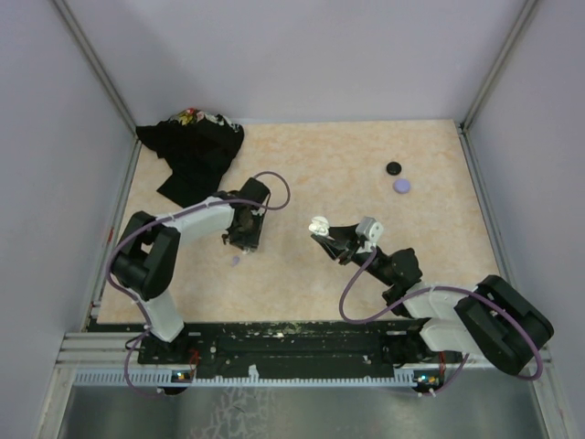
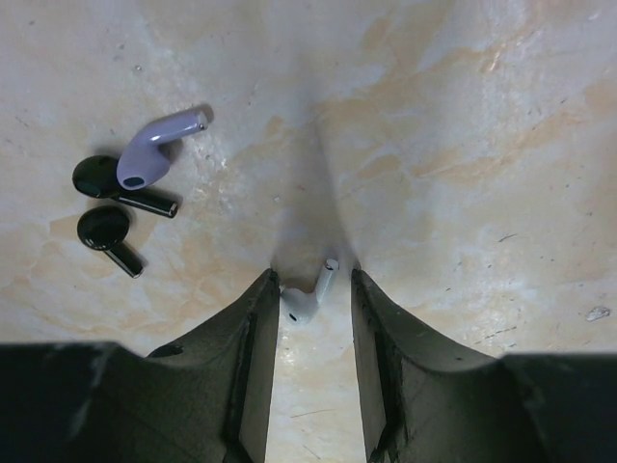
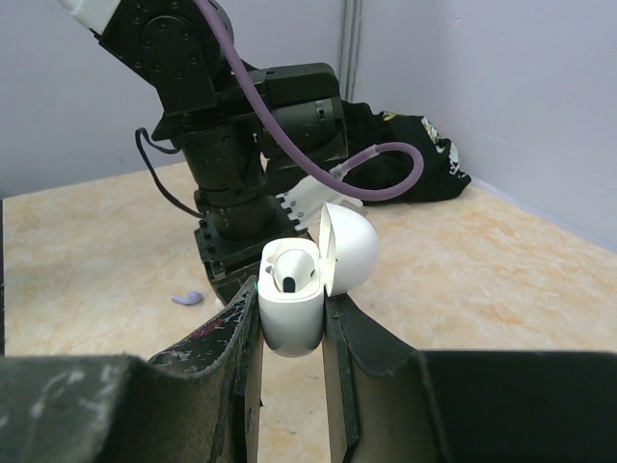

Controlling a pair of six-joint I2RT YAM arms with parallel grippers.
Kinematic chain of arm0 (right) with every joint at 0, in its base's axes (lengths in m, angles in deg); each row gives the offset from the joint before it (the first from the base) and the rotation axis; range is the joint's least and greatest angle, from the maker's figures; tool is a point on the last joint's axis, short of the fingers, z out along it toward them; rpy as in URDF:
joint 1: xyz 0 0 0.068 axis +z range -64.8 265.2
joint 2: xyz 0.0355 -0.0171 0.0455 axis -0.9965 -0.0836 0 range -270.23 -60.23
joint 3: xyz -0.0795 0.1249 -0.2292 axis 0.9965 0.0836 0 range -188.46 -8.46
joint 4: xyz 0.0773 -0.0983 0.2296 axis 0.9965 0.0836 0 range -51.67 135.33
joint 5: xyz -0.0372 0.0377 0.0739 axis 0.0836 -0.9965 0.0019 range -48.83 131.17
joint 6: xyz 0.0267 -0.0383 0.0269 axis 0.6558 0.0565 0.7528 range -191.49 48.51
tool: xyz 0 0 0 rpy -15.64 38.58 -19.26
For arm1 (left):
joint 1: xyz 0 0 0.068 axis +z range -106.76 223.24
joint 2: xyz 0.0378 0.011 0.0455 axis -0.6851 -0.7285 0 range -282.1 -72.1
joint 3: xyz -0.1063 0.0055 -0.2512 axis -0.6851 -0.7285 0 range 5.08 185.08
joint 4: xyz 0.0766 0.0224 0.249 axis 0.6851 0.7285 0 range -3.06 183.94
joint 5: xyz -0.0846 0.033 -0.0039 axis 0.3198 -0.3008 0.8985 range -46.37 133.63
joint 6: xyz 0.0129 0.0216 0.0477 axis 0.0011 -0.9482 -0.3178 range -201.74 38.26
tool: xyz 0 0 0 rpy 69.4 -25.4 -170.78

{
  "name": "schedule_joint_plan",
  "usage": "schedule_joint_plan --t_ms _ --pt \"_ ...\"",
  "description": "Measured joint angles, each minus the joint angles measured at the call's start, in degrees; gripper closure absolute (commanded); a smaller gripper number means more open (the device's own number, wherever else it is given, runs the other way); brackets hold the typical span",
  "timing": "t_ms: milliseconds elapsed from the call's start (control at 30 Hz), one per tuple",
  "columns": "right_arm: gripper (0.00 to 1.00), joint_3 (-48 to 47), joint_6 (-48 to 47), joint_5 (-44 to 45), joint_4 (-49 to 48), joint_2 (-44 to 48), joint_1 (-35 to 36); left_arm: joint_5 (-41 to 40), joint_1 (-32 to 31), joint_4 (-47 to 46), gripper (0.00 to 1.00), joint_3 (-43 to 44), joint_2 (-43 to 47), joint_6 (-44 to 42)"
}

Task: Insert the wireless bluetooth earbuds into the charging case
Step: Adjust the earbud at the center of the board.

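The wireless bluetooth earbuds [image 2: 145,159] lie loose on the counter [image 2: 463,145]. We see four in the left wrist view: a white earbud [image 2: 307,297] lying on its side, and off to one side a lavender earbud [image 2: 154,149] resting across one of two black earbuds [image 2: 104,230]. The left gripper [image 2: 314,276] stands over the white one with its jaws spread, one finger on each side. The bud sits close against one finger with a sliver of counter showing at the other, so we judge it straddled, not pinched.

The charging case [image 3: 294,289] is up off the counter, pinched by its lower body in the right gripper [image 3: 291,311], with its lid swung open. Something dark shows in one well; we cannot tell whether a bud sits there.

We judge these buds light, rigid and glossy, so they will squirt out or roll under a careless squeeze. We would take the white one across the bulbous head or high on the stem, leaving the stem tip free to lead into the well.

Farther off sit a black disc [image 1: 394,168] and a lavender disc [image 1: 401,186], and a black cloth [image 1: 192,151] is heaped in the far left corner.
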Motion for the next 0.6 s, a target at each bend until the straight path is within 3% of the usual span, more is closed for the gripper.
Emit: schedule_joint_plan --t_ms 600 --pt "1.00 0.00 -0.02 -0.02 0.13 0.35 0.00 8.00 -0.26 -2.16 0.60 1.44 -1.07 -4.22"
